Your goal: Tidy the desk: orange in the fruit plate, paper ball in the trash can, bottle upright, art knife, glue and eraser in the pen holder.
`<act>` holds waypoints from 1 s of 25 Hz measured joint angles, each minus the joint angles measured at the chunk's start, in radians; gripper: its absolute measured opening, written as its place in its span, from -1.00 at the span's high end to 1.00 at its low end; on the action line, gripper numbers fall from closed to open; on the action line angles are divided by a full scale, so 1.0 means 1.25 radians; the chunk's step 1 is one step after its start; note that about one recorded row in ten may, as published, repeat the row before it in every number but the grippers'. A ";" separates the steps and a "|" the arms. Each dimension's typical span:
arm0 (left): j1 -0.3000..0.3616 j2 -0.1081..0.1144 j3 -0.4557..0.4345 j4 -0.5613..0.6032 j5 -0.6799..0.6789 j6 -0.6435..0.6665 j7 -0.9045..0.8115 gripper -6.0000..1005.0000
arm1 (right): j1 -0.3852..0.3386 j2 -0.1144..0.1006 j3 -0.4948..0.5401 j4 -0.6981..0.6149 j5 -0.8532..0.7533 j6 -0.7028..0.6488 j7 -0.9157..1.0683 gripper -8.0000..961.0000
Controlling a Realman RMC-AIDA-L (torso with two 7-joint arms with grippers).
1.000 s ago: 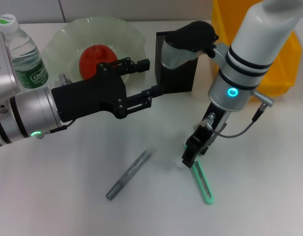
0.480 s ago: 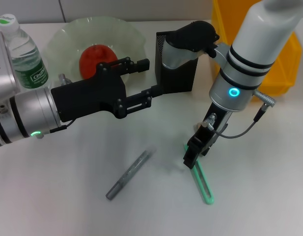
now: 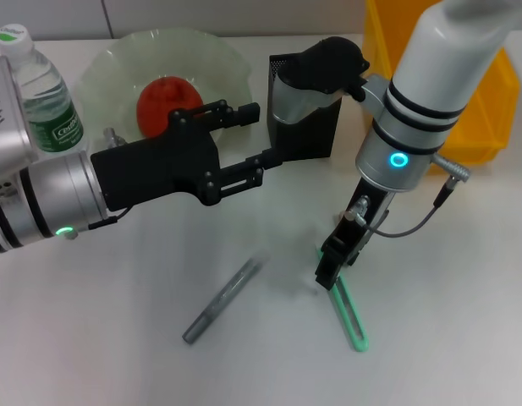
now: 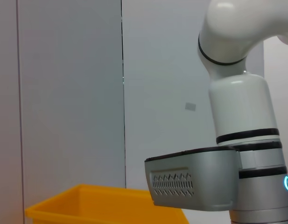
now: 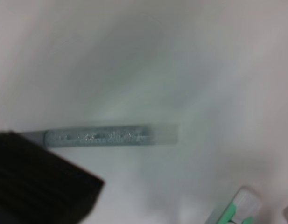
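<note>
Mint-green art knife (image 3: pixel 348 313) unmoved on the white surface (image 3: pixel 464 321); right hand (image 3: pixel 328 272) stays down, grip unclear; left hand (image 3: pixel 254 135) part open and empty.

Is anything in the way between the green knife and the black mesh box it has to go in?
Not on the desk itself. The art knife lies near the right end effector, and the white surface up to the pen holder looks bare. The left end effector, though, hovers beside the holder, so it could crowd the way in.
</note>
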 joint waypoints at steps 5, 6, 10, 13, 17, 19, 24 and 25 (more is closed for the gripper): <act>-0.001 0.000 0.000 -0.003 0.000 -0.001 0.001 -0.25 | 0.000 0.000 -0.002 0.001 0.001 0.009 0.000 -0.20; -0.002 0.000 0.000 -0.006 -0.001 -0.001 0.002 -0.25 | 0.000 0.000 -0.002 0.001 0.001 0.009 0.000 -0.20; -0.005 0.000 0.000 -0.010 -0.001 -0.001 0.009 -0.25 | -0.002 0.000 -0.018 0.003 0.002 0.022 0.000 -0.19; -0.007 -0.001 0.000 -0.010 -0.003 -0.001 0.011 -0.25 | -0.003 0.000 -0.021 0.003 0.003 0.030 0.000 -0.18; -0.009 -0.001 0.000 -0.010 -0.005 -0.001 0.011 -0.25 | -0.003 0.000 -0.022 0.003 0.004 0.035 0.000 -0.17; -0.013 -0.001 0.000 -0.014 -0.010 -0.002 0.012 -0.25 | -0.003 0.000 -0.022 0.003 0.008 0.038 0.000 -0.17; -0.018 -0.001 0.000 -0.022 -0.011 -0.003 0.012 -0.24 | -0.001 0.000 -0.022 0.002 0.012 0.038 -0.002 -0.16; -0.018 -0.001 0.000 -0.022 -0.011 -0.003 0.012 -0.24 | -0.001 0.000 -0.022 0.002 0.012 0.038 -0.002 -0.16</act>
